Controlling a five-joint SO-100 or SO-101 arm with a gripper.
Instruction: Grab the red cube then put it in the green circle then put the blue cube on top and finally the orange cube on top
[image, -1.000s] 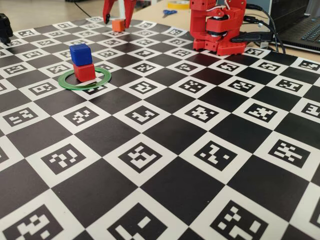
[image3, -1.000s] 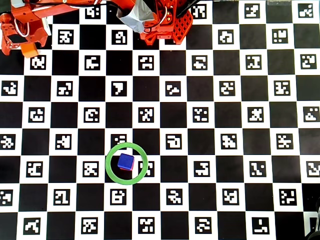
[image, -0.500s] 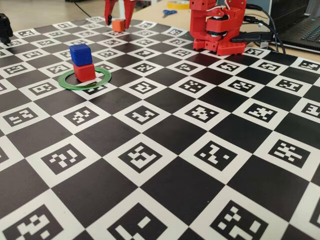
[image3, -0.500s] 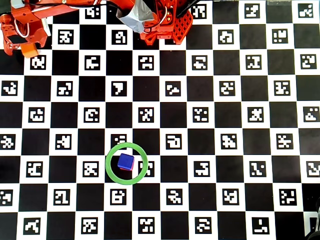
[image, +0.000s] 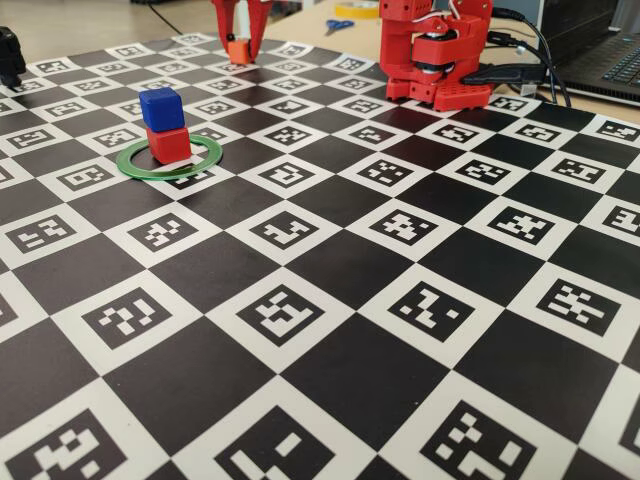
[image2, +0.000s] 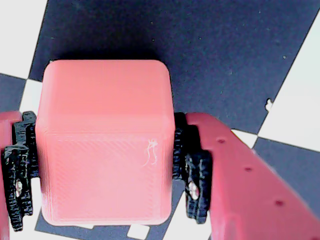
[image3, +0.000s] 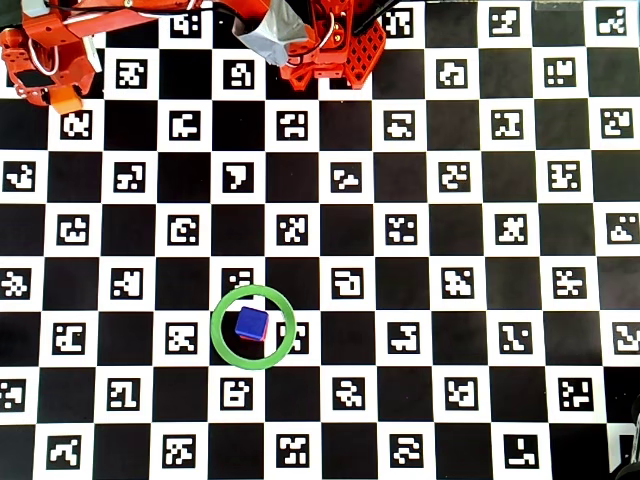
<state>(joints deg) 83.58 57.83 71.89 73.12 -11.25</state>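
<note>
Nearby, scissors (image: 338, 25) beyond checkered mat (image: 330, 260)

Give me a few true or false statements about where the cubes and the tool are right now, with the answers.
1. The blue cube sits on top of the red cube. True.
2. The stacked cubes stand outside the green circle. False: they stand inside it.
3. The tool has the orange cube between its fingers. True, as the wrist view shows.
4. The orange cube is already on the stack. False: it is at the board's far corner, well away from the stack.
5. The scissors lie on the checkered board. False: they lie beyond it.
</note>
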